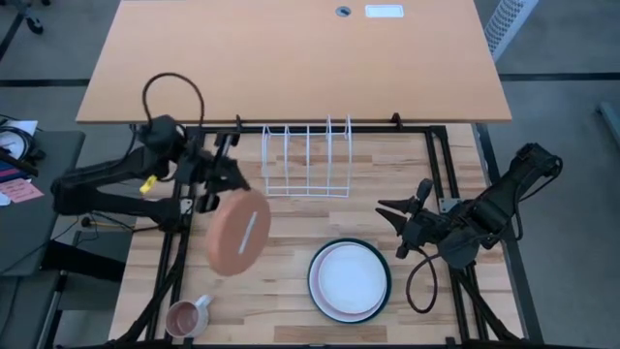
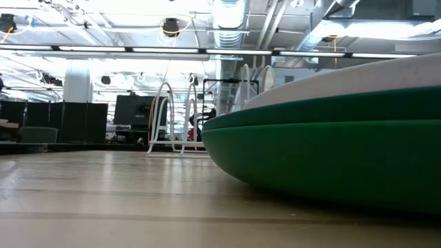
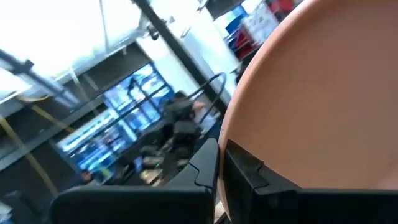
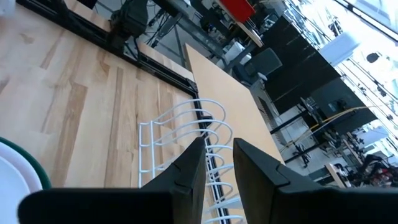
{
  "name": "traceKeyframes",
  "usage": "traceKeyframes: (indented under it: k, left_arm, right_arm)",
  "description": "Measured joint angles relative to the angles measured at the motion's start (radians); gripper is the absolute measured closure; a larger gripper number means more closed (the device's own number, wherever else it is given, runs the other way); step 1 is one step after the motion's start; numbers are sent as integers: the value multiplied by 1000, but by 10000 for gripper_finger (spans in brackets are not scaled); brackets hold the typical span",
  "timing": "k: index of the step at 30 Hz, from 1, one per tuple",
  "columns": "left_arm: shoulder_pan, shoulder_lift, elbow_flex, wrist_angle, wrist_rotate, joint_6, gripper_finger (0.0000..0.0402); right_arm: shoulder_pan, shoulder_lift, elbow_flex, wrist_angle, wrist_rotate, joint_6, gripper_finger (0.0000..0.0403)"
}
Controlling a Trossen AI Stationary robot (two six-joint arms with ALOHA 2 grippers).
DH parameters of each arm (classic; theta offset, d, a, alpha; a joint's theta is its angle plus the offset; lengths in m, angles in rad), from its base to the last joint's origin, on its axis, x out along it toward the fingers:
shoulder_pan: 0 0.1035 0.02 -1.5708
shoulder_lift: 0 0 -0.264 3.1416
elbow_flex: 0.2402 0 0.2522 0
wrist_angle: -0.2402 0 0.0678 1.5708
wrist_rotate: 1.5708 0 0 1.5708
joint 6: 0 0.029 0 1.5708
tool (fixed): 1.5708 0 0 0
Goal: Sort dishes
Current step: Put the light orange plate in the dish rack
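**Left gripper carrying orange-brown plate above table; right arm waiting**

Left gripper [image 1: 225, 184]: fingers clamped tight on the rim of the orange-brown plate [image 1: 238, 234]. Plate lifted clear of the table [image 1: 281, 301], tilted, its face turned partly upward. In the left wrist view the plate [image 3: 323, 106] fills the right part of the frame, its edge pinched between the dark fingers [image 3: 245, 171].

Just beside the held plate, toward the back of the table: white wire rack [image 1: 308, 160], standing upright, slots without plates. Plate and rack apart, not touching.

Front centre of table: stack of plates. White plate [image 1: 350, 277] on top; a pink edge shows under it at the front; dark green plate [image 1: 386, 260] showing as an outer ring at the bottom. Low view shows the green rim [image 2: 324, 151] close up, resting flat on the wood.

Front left corner: small pink mug [image 1: 186, 316], handle pointing right.

Right gripper [image 1: 392, 225]: hovering right of the stack, fingers partly apart, nothing between them. Its wrist view looks across at the rack [image 4: 186, 134].
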Motion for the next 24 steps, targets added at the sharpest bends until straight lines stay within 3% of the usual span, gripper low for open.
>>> traceKeyframes:
  k: [5, 8, 24]
  left_arm:
    - [109, 65, 0, 91, 200, -116, 393]
    - [141, 115, 1, 157, 269, -195, 393]
    - [211, 316, 1, 399, 284, -423, 393]
  right_arm:
    - [0, 0, 0, 0, 0, 0, 316]
    - [0, 0, 0, 0, 0, 0, 316]
    - [0, 0, 0, -1, 0, 1, 316]
